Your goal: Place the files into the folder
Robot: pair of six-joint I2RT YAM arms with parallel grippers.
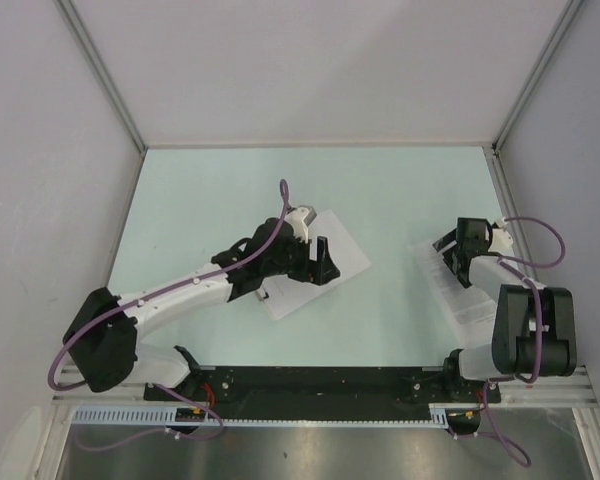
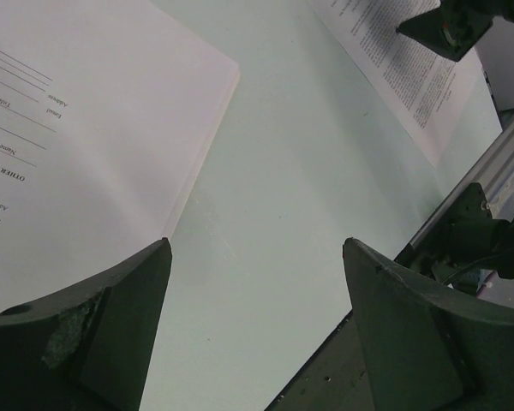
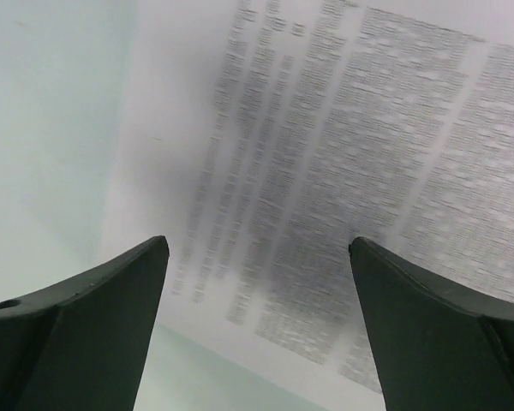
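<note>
A white sheet with sparse form text (image 2: 60, 163) lies at the table's middle (image 1: 325, 262) on top of a flat white layer with a thick edge (image 2: 204, 154). I cannot tell whether that layer is the folder; a black clip shows at its left end. My left gripper (image 1: 322, 262) (image 2: 255, 244) is open and empty, just past that stack's right edge. A densely printed sheet (image 1: 462, 295) (image 3: 368, 171) lies at the right and also shows in the left wrist view (image 2: 407, 68). My right gripper (image 1: 450, 258) (image 3: 259, 242) is open and empty, low over it, near its edge.
The pale green table (image 1: 230, 190) is walled by grey panels left, back and right. A black rail (image 1: 320, 385) with the arm bases runs along the near edge. The right arm's body (image 1: 533, 330) stands beside the printed sheet.
</note>
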